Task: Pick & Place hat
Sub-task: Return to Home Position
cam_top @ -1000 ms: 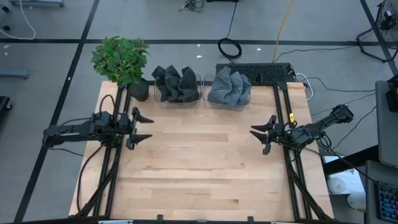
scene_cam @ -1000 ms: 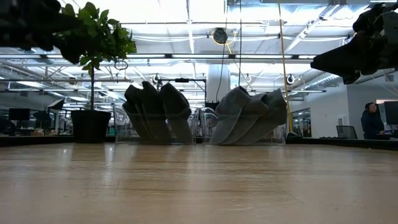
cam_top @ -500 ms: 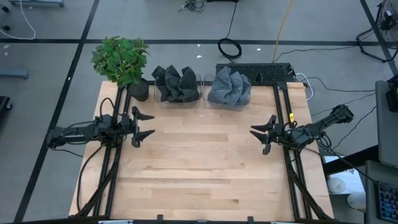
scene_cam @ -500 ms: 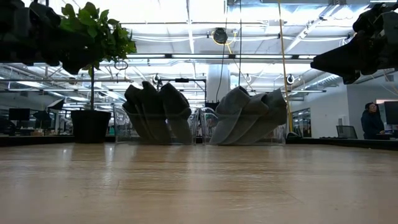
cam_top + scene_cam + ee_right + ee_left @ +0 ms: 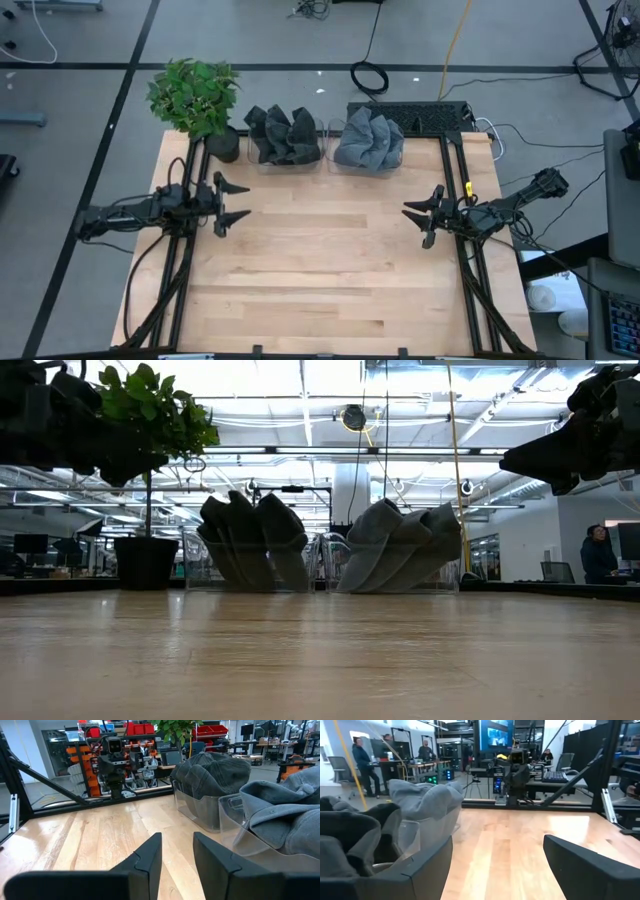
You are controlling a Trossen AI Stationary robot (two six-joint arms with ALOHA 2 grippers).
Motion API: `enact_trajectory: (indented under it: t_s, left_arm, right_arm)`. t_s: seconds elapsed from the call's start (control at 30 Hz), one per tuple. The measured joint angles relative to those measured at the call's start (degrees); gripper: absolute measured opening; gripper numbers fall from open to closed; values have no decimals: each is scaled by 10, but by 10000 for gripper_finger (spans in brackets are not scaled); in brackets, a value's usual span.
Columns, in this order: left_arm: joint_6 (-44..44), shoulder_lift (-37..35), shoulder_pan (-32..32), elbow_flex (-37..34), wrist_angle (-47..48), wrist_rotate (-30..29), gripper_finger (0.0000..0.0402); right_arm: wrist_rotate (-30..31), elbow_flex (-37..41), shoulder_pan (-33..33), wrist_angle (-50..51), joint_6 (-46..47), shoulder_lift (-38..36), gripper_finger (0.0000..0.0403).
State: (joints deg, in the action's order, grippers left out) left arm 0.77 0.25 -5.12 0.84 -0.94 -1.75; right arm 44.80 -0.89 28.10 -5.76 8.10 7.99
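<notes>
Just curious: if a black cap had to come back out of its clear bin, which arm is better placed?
Probably the left. The left gripper, fingers open, hangs on the black caps' side of the table; the right gripper, also open, sits nearer the grey caps.

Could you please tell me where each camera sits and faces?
High: above the table, looking straight down on left gripper and right gripper, both open.
Low: tabletop height, facing black caps and grey caps; left arm, right arm overhead.
Left wrist: past its own fingers toward the right arm.
Right wrist: past its own fingers toward the left arm.
Both wrist views share the caps' bins.
</notes>
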Motion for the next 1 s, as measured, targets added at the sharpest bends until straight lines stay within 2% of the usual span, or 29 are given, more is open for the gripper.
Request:
enact_trajectory:
  t_s: [0.23, 0.57, 1.0]
  left_arm:
    - [4, 0, -29, 0, 3, 1, 321]
    - [4, 1, -33, -2, -11, 1, 306]
    - [4, 1, -33, -3, -25, 1, 326]
  right_arm:
    - [0, 0, 0, 0, 0, 0, 98]
    - [0, 0, 0, 0, 0, 0, 98]
    - [0, 0, 0, 0, 0, 0, 98]
